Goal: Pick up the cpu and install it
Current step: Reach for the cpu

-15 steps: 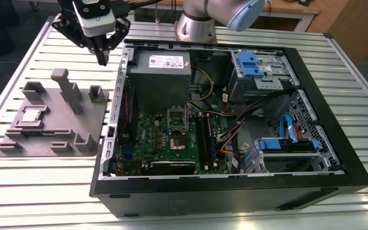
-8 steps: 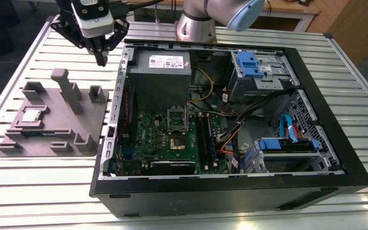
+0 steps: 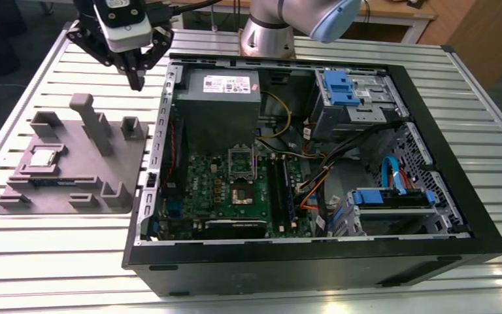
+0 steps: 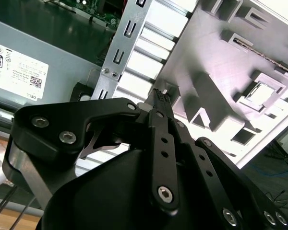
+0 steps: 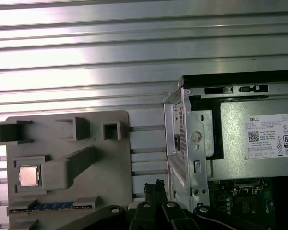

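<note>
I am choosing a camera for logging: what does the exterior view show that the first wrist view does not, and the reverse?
Exterior view extra: blue drive carriers, the arm's base. First wrist view extra: a readable power supply label, a straight-down look into the pockets of the tray. Shared: the cpu lying in its tray pocket, the power supply, the shut gripper hanging between tray and case.
</note>
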Controlling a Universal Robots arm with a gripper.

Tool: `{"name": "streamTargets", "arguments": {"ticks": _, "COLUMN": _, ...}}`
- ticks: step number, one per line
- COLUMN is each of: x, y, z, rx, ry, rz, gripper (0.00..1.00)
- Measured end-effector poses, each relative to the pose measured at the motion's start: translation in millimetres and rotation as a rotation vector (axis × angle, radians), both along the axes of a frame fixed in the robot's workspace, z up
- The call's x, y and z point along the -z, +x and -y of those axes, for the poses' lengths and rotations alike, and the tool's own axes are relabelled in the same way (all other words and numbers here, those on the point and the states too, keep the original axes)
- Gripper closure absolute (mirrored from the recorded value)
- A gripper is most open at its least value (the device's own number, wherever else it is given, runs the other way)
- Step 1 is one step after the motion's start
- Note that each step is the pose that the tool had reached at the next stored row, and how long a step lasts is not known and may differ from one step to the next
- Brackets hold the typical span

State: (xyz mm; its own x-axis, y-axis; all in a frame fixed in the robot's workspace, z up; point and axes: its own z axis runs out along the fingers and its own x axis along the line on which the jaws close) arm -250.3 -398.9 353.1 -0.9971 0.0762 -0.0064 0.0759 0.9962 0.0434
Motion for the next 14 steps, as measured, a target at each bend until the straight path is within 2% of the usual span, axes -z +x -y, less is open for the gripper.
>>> {"name": "streamTargets", "arguments": {"ticks": 14, "x": 1.0, "y": -4.4, "z": 0.0, "rx": 0.000, "ry": 0.0000, "rz": -0.0004, "gripper": 0.90}}
